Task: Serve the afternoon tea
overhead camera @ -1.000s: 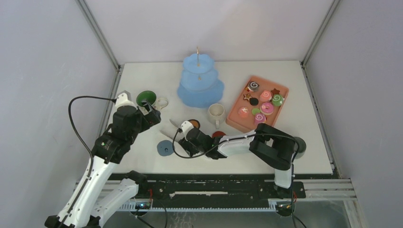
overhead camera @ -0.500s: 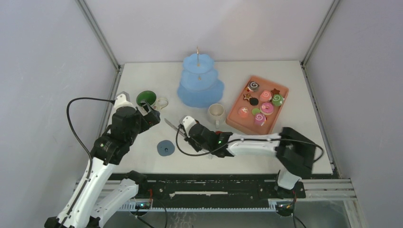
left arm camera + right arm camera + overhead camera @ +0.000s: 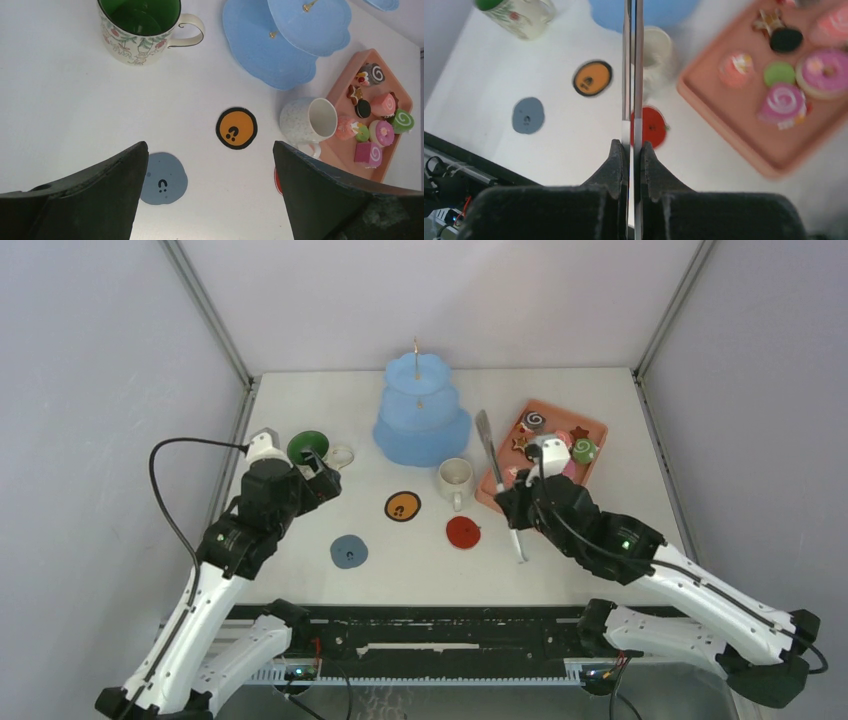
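Table [image 3: 300,400]: white.
Left end effector [image 3: 210,145]: spread, near green mug [image 3: 140,30].
Right end effector [image 3: 630,145]: pinching metal tongs [image 3: 487,445] left of tray [image 3: 570,414].

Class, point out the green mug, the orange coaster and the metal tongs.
green mug [image 3: 132,50]: left wrist view, floral side wall.
orange coaster [image 3: 236,128]: left wrist view, centre.
metal tongs [image 3: 488,445]: top view, upper blade.

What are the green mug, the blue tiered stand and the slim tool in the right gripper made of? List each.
Green mug: likely glazed ceramic; glossy green inside, floral print outside.
Blue tiered stand: perhaps matte plastic or painted metal; flat even colour.
Slim tool: apparently metal; grey shiny strips, white handle.
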`<act>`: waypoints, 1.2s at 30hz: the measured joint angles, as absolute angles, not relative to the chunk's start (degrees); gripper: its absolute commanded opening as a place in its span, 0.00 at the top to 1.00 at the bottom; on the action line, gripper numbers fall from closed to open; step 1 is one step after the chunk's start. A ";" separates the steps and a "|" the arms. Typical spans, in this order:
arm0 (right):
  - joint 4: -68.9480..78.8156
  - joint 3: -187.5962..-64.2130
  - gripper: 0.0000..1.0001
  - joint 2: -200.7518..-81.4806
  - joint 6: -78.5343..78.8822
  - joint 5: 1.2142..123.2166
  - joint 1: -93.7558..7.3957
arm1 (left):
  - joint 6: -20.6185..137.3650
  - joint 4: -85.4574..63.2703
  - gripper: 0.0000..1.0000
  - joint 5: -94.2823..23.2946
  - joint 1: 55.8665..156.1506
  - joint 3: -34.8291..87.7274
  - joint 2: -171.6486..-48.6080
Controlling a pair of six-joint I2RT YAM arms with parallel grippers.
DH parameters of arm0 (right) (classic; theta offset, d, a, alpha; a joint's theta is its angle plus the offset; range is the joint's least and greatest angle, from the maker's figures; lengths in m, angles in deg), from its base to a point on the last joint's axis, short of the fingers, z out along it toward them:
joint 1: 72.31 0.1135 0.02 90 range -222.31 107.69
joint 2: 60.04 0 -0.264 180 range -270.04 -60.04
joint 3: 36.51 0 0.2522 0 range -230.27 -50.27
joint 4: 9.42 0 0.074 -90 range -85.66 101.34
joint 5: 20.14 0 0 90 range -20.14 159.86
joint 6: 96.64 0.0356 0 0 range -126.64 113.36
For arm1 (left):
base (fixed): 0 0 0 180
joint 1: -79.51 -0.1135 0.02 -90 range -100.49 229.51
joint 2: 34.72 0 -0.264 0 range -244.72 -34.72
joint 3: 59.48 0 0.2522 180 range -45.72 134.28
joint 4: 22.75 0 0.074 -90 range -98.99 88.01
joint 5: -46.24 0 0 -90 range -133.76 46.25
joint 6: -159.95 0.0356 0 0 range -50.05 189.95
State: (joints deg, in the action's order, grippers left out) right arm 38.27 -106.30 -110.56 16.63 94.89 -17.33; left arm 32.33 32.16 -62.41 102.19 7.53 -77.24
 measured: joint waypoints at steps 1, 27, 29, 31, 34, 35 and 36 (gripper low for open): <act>40.94 -106.26 1.00 -109.57 18.81 95.99 -17.50 | 32.44 31.76 0.01 -62.04 102.19 7.56 -77.79; 70.07 -105.75 0.57 -121.36 47.64 89.21 -34.46 | 34.53 29.27 0.01 -60.03 102.14 7.53 -78.69; 69.59 -105.75 0.56 -122.10 47.68 88.99 -34.51 | 34.64 29.27 0.01 -60.05 102.14 7.53 -78.69; 68.96 -105.75 0.56 -122.82 47.71 88.66 -34.64 | 34.86 29.27 0.01 -60.05 102.14 7.53 -78.69; 68.26 -105.75 0.56 -123.19 47.73 88.29 -34.72 | 34.99 29.29 0.01 -60.05 102.14 7.53 -78.69; 68.17 -105.75 0.56 -123.19 47.75 88.25 -34.72 | 35.01 29.29 0.01 -60.05 102.14 7.53 -78.69; 68.08 -105.75 0.56 -123.19 47.79 88.25 -34.72 | 35.01 29.29 0.01 -60.05 102.14 7.53 -78.69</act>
State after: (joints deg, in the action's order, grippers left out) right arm 68.08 -105.75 -123.19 47.79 88.25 -34.72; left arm 35.01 29.29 -60.05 102.14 7.53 -78.69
